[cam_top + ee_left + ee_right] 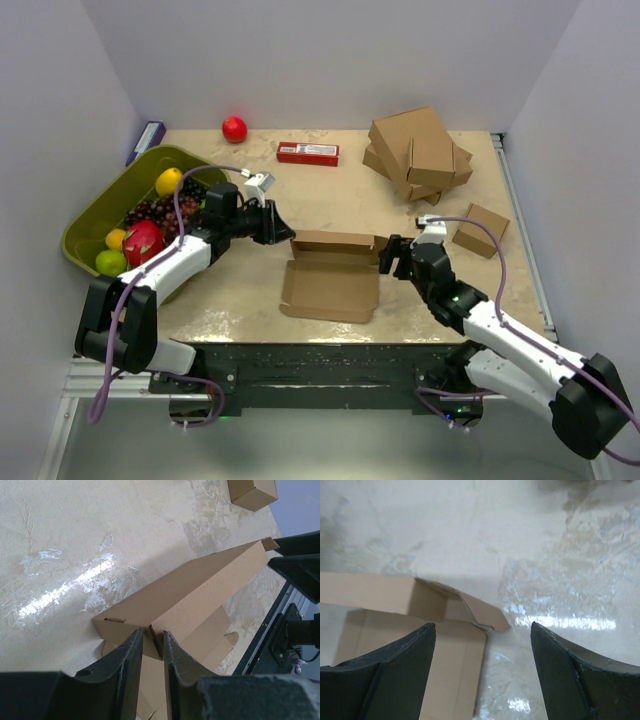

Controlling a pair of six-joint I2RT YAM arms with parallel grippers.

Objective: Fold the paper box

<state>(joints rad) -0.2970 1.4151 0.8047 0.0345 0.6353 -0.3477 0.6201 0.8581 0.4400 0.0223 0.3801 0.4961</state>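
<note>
While only part-formed, found at mid-table between both arms: paper box [330,275], plain brown corrugated, rear wall raised, front panel lying flat on the table [240,300].

Left gripper [152,645]: clenched narrow on the box's left rear corner, pinching a cardboard edge between the fingers. Judged to be steadying the raised wall for work at the far end.

Right gripper [483,630]: spread wide, grasping nothing, poised just beside the box's right rear corner, with a side flap there leaning outward, loose. Probably placed to tuck that flap in.

Elsewhere, well apart from the work:
- green basket [105,200] of fruit at left
- red ball [234,128] and red carton [307,153] toward the back
- pile of cardboard boxes [418,150] at right rear
- small brown box [481,230] near the right arm

Markings: none seen on the paper box. Pale lettering on the red carton, too small to read. No brand legible anywhere.
</note>
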